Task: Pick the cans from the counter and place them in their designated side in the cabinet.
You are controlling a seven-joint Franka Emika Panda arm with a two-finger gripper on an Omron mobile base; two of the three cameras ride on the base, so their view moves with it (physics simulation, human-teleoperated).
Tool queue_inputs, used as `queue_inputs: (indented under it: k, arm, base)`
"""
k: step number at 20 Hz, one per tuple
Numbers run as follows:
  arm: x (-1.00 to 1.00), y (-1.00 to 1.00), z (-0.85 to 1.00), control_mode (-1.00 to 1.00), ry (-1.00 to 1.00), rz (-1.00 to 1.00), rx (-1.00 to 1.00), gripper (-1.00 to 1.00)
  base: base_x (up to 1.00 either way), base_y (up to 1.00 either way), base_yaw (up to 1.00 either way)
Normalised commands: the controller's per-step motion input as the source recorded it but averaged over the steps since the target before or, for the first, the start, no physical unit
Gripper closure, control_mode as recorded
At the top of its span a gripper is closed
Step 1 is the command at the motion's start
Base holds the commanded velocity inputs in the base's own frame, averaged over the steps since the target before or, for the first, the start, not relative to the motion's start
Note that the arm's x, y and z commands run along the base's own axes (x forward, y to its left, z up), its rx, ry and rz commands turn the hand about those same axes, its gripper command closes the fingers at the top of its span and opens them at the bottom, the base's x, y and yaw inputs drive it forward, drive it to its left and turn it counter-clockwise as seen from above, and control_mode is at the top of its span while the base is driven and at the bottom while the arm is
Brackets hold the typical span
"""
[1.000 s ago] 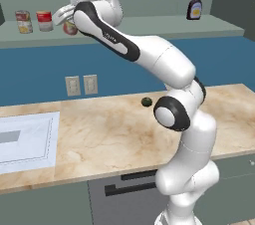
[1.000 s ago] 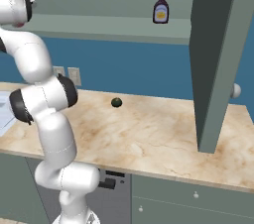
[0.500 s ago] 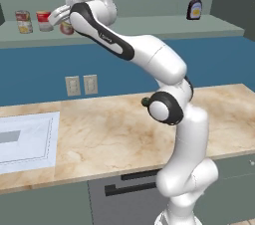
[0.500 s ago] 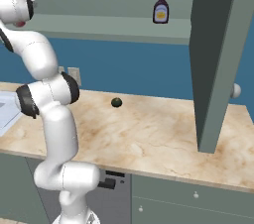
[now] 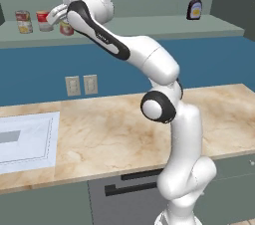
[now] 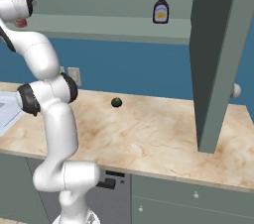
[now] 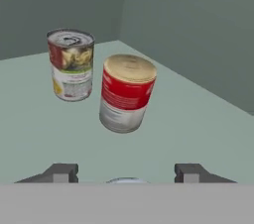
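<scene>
Ahead of the gripper (image 7: 126, 176) two cans block the ledge: red-and-white can (image 7: 126, 93), yellow-and-red can (image 7: 71, 64) (standing apart); bare ledge (image 7: 198, 124) beside them lies open

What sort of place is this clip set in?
A simulated kitchen, by the look of it: a marble-patterned counter runs over drawer fronts, wall outlets sit on the blue backsplash, and a grey-green cabinet ledge holds tin cans and a sauce bottle.

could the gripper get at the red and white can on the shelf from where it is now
Not directly. In the hand view the red-and-white can stands straight ahead of the gripper on the bare ledge, but another can, between the fingers, is in the way. The yellow-and-red can stands apart, off to one side.
</scene>
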Motion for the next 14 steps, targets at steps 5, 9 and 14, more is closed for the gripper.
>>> queue_inputs:
  k: [5, 9, 14]
  arm:
    - [0.1, 0.0, 0.0, -1.0, 0.0, 0.0, -0.01, -1.0]
    - [0.03, 0.0, 0.0, -1.0, -0.02, 0.0, 0.0, -1.0]
    - [-0.11, -0.08, 0.01, -1.0, -0.09, 0.01, 0.0, -1.0]
  base:
    - [0.0, 0.0, 0.0]
    - [0.0, 0.0, 0.0]
    - [0.0, 0.0, 0.0]
